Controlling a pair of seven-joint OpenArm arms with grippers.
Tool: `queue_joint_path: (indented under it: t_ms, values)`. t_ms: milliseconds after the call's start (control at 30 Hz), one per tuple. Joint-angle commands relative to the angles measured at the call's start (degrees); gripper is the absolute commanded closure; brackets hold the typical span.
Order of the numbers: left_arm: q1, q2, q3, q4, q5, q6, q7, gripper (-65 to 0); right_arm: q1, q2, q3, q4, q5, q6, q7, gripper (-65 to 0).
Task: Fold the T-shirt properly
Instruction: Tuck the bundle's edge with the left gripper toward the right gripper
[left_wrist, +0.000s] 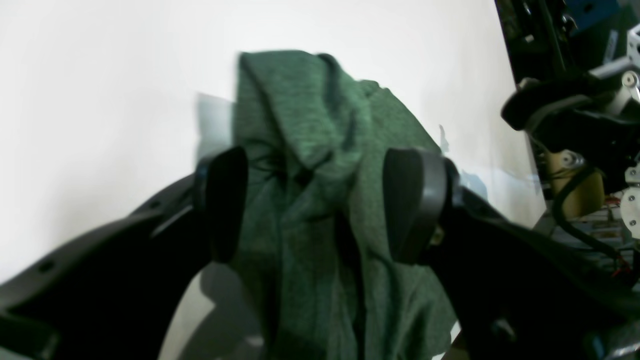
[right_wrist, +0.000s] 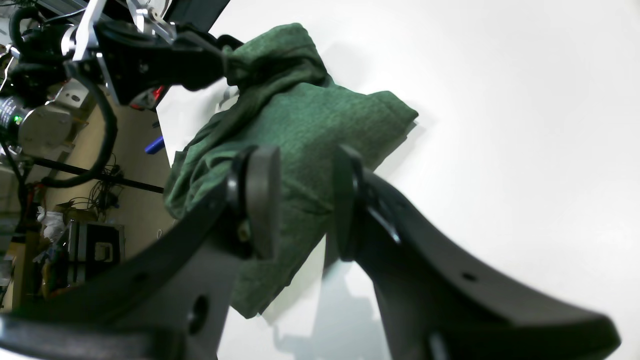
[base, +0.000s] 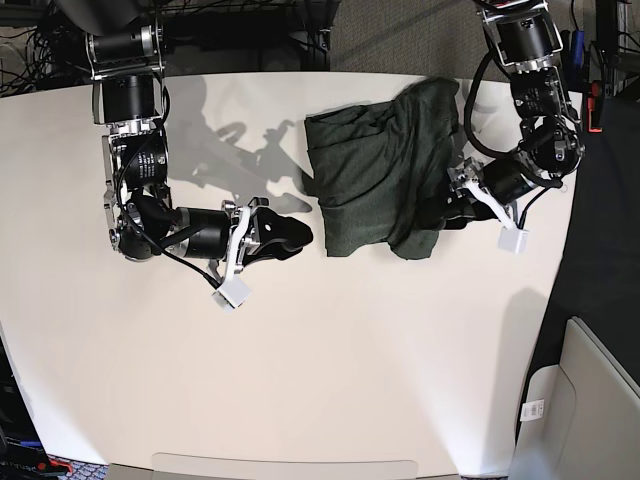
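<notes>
We find the T-shirt (base: 380, 170) bunched on the white bench (base: 300, 380), roughly halved; its outer edge is rumpled against the left pincer (left_wrist: 320, 200); that pincer stands spread with cloth between the pads, no pinch evident; the right pincer (base: 296, 232) hangs just beside the shirt's opposite edge, part-spread, empty. Judged step: mid-fold; next needs a firm pinch, then smoothing.

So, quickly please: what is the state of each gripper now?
Left gripper: open, the T-shirt bunched between its pads, not clamped.
Right gripper: open, holding nothing, beside the shirt.
</notes>
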Motion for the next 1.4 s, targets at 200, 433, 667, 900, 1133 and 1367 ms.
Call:
queue_joint_path:
  t_ms: [200, 433, 667, 900, 1133, 1367]
  values:
    - [-0.92, 0.47, 0.36, 0.97, -1.23, -0.38, -1.1, -41.2, 1.55, 0.22, 0.28, 0.67, 1.64, 0.34, 1.08, -16.1]
    - [-0.57, 0.38, 7.65, 0.88, -1.14, -0.38, -7.17, -38.8, 1.55, 0.05, 0.28, 0.67, 1.64, 0.34, 1.08, -16.1]
    - [-0.48, -1.11, 11.17, 0.88, -1.14, -0.38, -11.83, -21.1, 1.46, 0.13, 0.28, 0.76, 1.73, 0.34, 1.08, -16.1]
    - [-0.48, -3.66, 10.82, 0.88, 0.26, -0.02, -12.35, -4.5, 1.46, 0.22, 0.28, 0.76, 1.73, 0.34, 1.08, -16.1]
    - [0.75, -6.21, 10.55, 1.23, 0.44, 0.06, -12.35, -4.5, 1.46, 0.13, 0.28, 0.76, 1.73, 0.34, 1.08, -16.1]
    - [0.75, -7.35, 9.5, 3.25, 0.44, 0.06, -12.35, -4.5, 1.46, -0.04, 0.28, 0.67, 1.38, 0.34, 1.08, -16.1]
